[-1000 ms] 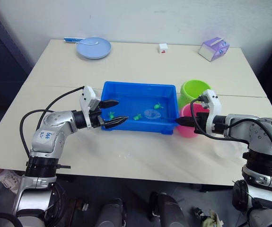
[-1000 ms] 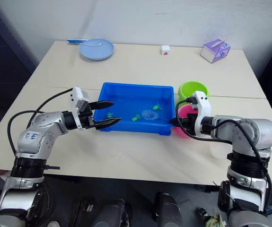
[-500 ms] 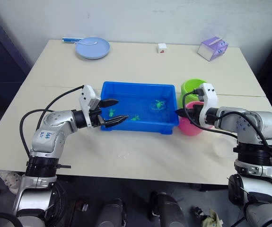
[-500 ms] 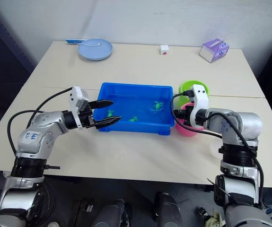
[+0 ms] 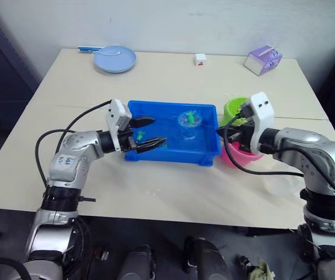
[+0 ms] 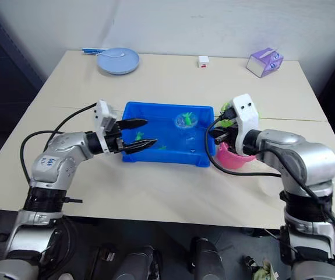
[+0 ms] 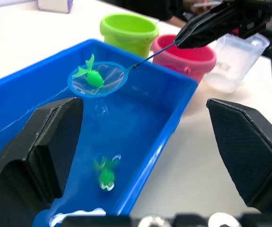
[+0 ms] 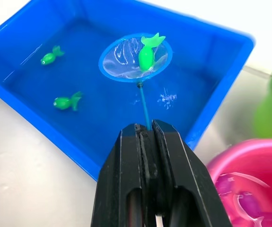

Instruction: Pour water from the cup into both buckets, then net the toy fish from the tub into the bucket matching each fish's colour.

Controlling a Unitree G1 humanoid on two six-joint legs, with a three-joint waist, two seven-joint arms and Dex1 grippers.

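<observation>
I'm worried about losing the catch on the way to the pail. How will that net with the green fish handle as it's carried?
The net likely wobbles: its thin stick is pinched at the far end by the right gripper. The green fish lies loose on shallow mesh, so a tilt could probably slide it off. Both look light, so weight shouldn't matter.

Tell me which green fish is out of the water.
The green fish lying in the net, lifted above the tub; the other two float in the water.
</observation>
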